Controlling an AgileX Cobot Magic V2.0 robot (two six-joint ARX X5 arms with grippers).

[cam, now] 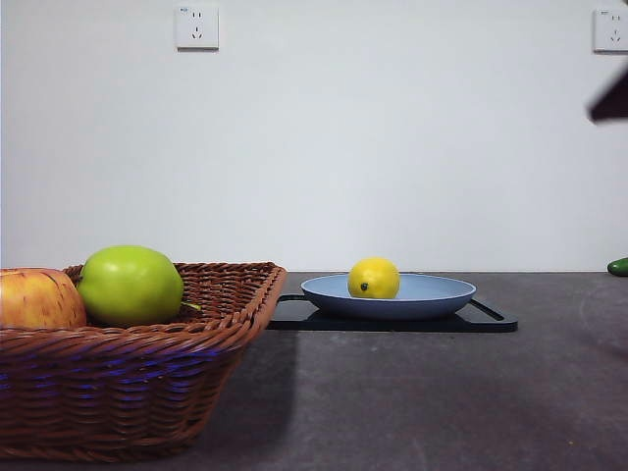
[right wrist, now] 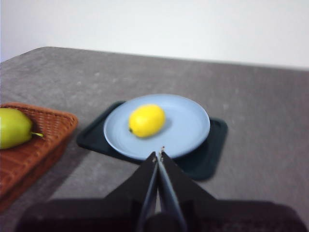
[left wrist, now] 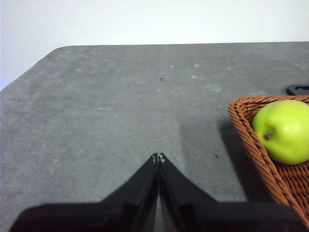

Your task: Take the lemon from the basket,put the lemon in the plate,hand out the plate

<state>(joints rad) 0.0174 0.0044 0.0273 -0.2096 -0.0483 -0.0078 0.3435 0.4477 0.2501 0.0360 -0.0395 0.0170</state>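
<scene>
Lemon (cam: 374,278) lying in plate (cam: 432,292), toward 9 o'clock of centre in the front view, dark spot facing camera — placement step judged done. Plate resting on black tray (cam: 488,318), just beside basket (cam: 147,378) at 3 o'clock. Green apple (cam: 130,286) and red-yellow apple (cam: 37,298) left in basket. Right gripper (right wrist: 159,154) pressed together, empty, well to the right of plate — probably positioned for hand-out. Left gripper (left wrist: 158,157) pressed together, over bare table (left wrist: 106,106), waiting.
</scene>
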